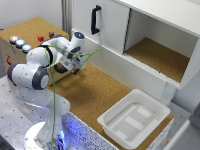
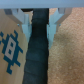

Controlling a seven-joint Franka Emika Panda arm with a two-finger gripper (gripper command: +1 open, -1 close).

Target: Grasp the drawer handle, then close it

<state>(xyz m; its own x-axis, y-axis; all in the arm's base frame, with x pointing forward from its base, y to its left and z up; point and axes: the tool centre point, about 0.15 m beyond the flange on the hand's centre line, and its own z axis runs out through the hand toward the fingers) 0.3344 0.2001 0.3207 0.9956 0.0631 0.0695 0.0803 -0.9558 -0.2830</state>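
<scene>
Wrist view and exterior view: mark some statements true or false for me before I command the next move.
1. The gripper has a finger on each side of the black bar. True.
2. The white tray sits at the exterior view's left. False: it is at the lower right.
3. The cabinet compartment stands open. True.
4. The cabinet door handle lies horizontal. False: it is upright.

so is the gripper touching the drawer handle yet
Cannot tell. In the wrist view the gripper straddles the drawer handle, fingers close on both sides, but blur hides any gap.
</scene>
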